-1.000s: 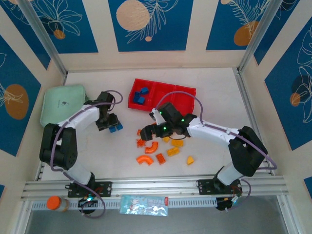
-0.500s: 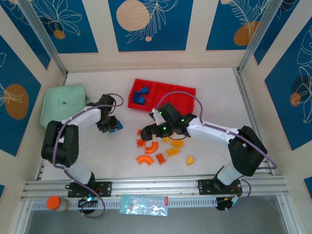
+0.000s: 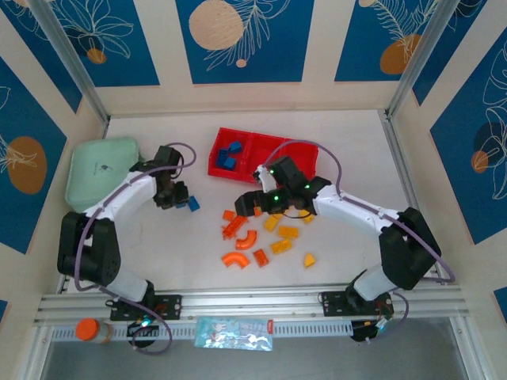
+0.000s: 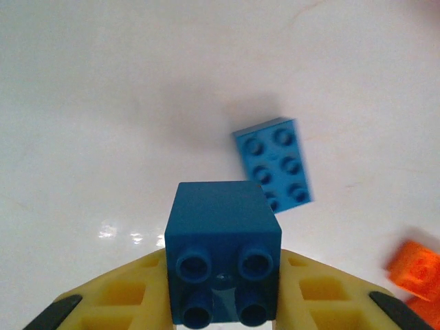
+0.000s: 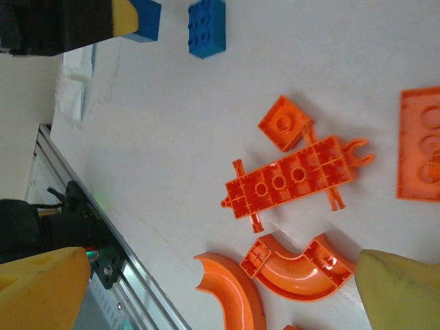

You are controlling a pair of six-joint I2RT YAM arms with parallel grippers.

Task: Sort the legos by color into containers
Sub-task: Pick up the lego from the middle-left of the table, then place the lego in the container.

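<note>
The white table [image 3: 356,134] is enclosed beyond its far edge and both sides by cream walls [image 3: 158,47] bearing blue panels [image 3: 277,67] with white leaf outlines and orange discs, with aluminium posts [image 3: 70,62] at its far corners and an aluminium rail [image 3: 253,301] along its near edge.
</note>
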